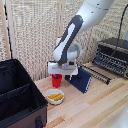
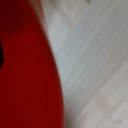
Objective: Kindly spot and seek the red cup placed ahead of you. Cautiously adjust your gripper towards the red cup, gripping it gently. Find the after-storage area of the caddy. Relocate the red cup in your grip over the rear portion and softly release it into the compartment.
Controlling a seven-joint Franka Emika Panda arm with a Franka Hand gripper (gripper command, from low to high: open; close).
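While arm reaches down from above in exterior view, gripper (image 1: 58, 76) sits right over red cup (image 1: 57, 80), cup upright on bench (image 1: 95, 107). Fingers below white hand body are open, not closed on cup. Wrist view: blurred red cup wall (image 2: 25, 65) fills left part of frame, pale wood beside it. White bowl (image 1: 55, 96) with yellow food near cup. Caddy (image 1: 17, 97) open at exterior view's left, divider visible. Dark toaster oven (image 1: 112, 55) at exterior view's right.
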